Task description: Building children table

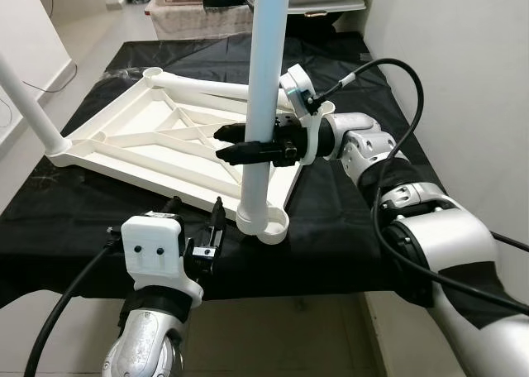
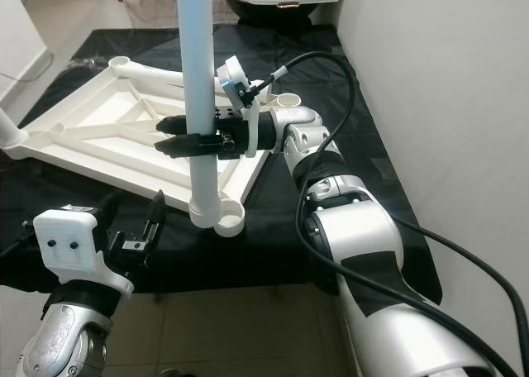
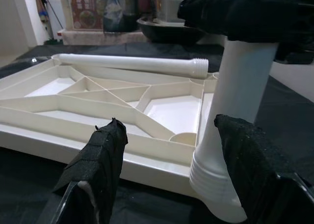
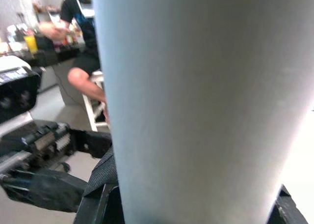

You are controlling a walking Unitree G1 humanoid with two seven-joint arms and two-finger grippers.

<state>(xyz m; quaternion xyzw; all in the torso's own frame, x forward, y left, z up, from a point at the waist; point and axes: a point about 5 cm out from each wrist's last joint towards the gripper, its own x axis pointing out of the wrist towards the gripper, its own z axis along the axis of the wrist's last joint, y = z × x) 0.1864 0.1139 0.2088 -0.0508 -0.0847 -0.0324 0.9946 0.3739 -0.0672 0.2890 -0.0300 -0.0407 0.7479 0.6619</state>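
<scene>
Tabletop (image 1: 157, 137) upside down on black cloth (image 1: 347, 228), tiled floor (image 2: 248, 327).

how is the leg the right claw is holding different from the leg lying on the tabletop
The held leg stands upright, its base beside the corner socket; the loose leg lies flat across the upturned tabletop. The right claw grips the held leg; nothing holds the loose one. Both are white plastic tubes.

White wall (image 1: 463, 54) on the right, pale tiled floor (image 1: 273, 336), black-covered table (image 1: 83, 220), bright daylight
</scene>
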